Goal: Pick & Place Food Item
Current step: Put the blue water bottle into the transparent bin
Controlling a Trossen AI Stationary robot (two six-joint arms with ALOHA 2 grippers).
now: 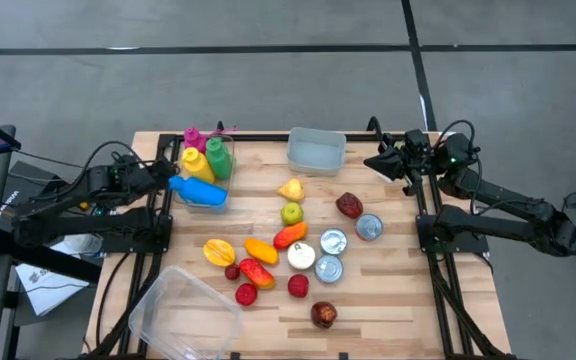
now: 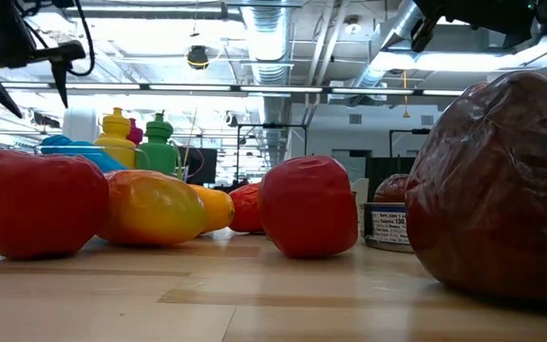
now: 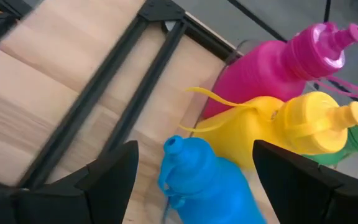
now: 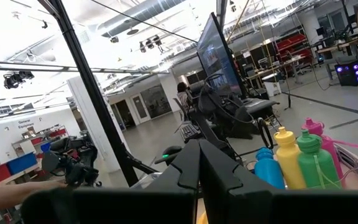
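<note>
At the wooden bench's (image 1: 388, 300) left edge, the left tool (image 3: 194, 171) gapes, released, above the blue plastic bottle (image 3: 207, 186), nearer than the clenched right tool (image 1: 383, 160).

Bottles (image 1: 204, 165) in a bin (image 1: 201, 200) — left of the food (image 1: 290, 252).

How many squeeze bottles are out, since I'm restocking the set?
4, grouped in a clear bin at the table's rear left: pink bottle rearmost, yellow bottle, green bottle beside it, blue bottle lying across the front. Others may be hidden.
</note>
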